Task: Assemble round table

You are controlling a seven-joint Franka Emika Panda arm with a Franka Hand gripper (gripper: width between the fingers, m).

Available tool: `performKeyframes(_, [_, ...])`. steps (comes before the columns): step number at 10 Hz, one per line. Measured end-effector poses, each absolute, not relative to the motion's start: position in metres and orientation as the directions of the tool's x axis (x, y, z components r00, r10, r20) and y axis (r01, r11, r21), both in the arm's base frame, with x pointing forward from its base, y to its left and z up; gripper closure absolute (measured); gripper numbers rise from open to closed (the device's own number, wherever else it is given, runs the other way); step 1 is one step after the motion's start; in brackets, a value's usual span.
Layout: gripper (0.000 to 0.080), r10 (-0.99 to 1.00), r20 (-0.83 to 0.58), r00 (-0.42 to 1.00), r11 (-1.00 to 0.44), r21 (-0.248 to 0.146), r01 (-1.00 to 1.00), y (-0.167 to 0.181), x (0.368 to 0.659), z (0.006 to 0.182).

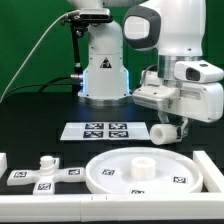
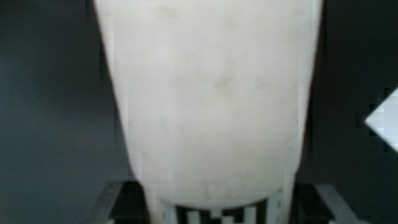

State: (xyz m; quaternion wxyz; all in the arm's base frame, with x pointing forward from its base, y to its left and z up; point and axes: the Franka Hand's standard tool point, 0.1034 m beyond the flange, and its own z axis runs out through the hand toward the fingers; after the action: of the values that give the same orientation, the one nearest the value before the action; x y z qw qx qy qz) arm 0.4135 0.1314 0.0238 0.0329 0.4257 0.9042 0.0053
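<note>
My gripper (image 1: 168, 122) is shut on the short thick white cylinder leg (image 1: 163, 131) and holds it low at the table top on the exterior view's right, behind the far right rim of the disc. In the wrist view the leg (image 2: 210, 95) fills the middle, with a black-and-white tag at its end between the fingers of the gripper (image 2: 214, 205). The large rimmed round disc (image 1: 110, 178) lies flat on the table at the front, with a raised hub (image 1: 142, 166) in its middle. The small cross-shaped foot (image 1: 45, 172) lies to the exterior view's left of the disc.
The marker board (image 1: 104, 130) lies on the black table behind the disc. White wall pieces stand at the left (image 1: 3, 160), along the front (image 1: 90, 208) and at the right (image 1: 206, 166). The robot base (image 1: 103, 70) stands at the back.
</note>
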Motion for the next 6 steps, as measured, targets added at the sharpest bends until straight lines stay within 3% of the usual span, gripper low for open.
performKeyframes(3, [0.0482,0.554,-0.079,-0.828,0.832,0.048,0.552,0.139,0.411,0.023])
performKeyframes(6, [0.0482,0.348,-0.095,-0.933,0.938,0.024,0.347,0.143,0.405,0.021])
